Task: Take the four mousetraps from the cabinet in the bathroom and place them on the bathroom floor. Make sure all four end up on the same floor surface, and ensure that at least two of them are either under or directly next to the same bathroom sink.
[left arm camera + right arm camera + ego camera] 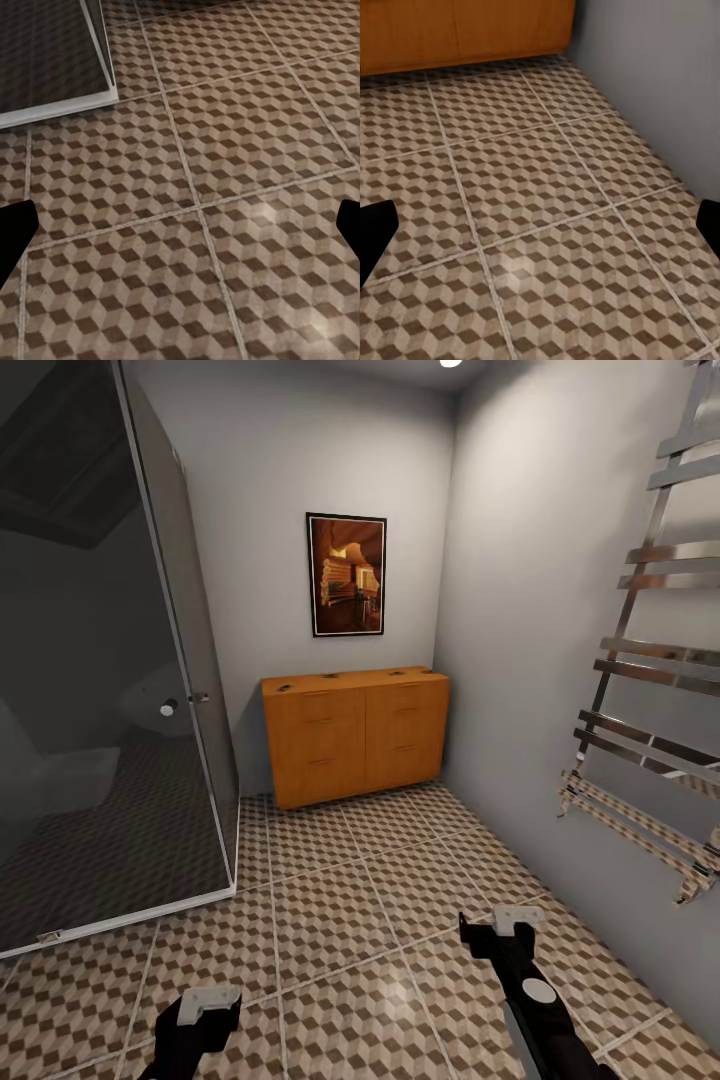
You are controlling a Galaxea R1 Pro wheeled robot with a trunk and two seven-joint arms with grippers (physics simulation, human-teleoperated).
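i'm looking down a narrow bathroom, and the bathroom floor (330, 920) with its brown, beige and white cube tiles is filling the lower half of my head view. a dark glass shower enclosure (100, 660) is taking up the whole left side of the frame, its white base rail running along the tiles. a chrome towel rail (650, 660) is hanging on the grey wall at the right edge. at the centre of the frame, against the far wall, the cabinet (355, 735) is sitting on the tiles, orange-brown with slim handles on its fronts, and a framed picture (346, 574) is hanging above it. on the cabinet's top i'm seeing a few small dark spots that may be the mousetraps (330, 677), though they're too small for me to be sure.

my left gripper (205, 1005) is showing at the lower left of the frame and my right gripper (505, 928) at the lower right, both hanging over bare tiles. in each wrist view the dark fingertips are sitting at opposite edges, so both jaws are spread wide and holding nothing. the right wrist view is also catching the cabinet's foot (465, 34) along its upper edge.
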